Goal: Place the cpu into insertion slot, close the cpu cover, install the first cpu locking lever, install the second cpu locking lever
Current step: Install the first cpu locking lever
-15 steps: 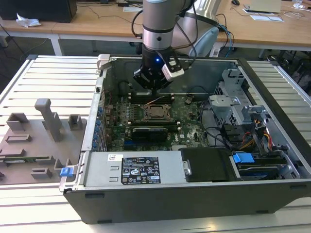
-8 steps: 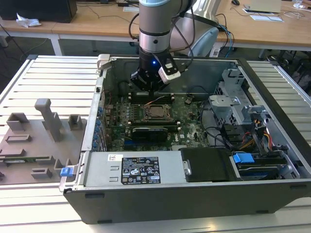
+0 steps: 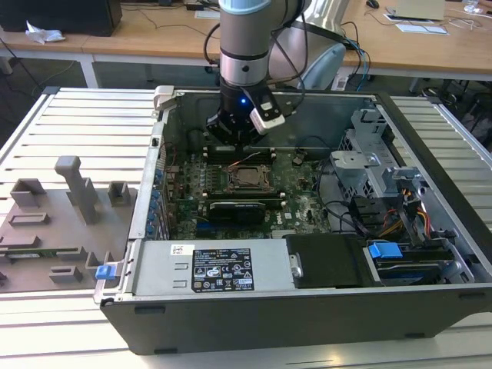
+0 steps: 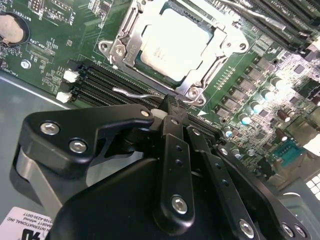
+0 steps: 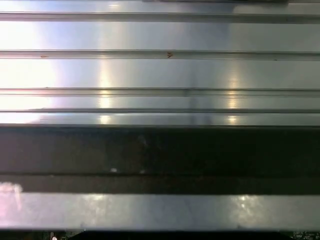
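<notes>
Jaws of the black gripper (image 4: 172,112) were pressed together beside a thin wire locking lever (image 4: 134,92). The silvery square cpu (image 4: 172,45) lay in the metal-rimmed insertion slot (image 4: 122,52) under the dark-metal cpu cover (image 4: 220,47); lever locking appeared unfinished.

insertion slot (image 4: 131,62) (beneath cpu (image 4: 172,42)) mostly hidden

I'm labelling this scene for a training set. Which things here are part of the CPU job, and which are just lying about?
Part of the job:
- cpu, seated in the insertion slot
- cpu cover, closed over it
- locking lever
- gripper, at the lever

Lying about:
- grey fixture tray
- blue clip
- memory slots
- drive cage
</notes>
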Motion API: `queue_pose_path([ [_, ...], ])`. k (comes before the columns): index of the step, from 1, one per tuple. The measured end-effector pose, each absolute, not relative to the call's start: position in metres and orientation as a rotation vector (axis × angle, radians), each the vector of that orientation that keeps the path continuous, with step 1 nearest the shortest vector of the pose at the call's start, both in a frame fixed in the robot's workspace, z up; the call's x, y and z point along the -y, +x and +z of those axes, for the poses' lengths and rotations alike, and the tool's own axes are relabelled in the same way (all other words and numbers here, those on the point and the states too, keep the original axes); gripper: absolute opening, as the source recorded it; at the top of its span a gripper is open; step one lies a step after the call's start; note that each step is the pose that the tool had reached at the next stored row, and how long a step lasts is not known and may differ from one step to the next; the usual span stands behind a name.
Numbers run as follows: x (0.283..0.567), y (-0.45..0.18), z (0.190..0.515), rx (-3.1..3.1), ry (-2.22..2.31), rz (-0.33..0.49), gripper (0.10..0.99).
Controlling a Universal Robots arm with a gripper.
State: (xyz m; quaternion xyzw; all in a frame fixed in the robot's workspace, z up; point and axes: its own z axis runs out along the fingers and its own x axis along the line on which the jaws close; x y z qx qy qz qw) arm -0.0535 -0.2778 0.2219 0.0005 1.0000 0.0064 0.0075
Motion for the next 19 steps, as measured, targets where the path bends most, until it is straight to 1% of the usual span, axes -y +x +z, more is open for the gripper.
queue_pose_path([
  [19,0.274,-0.037,0.212,-3.127,0.001,0.020,0.106],
])
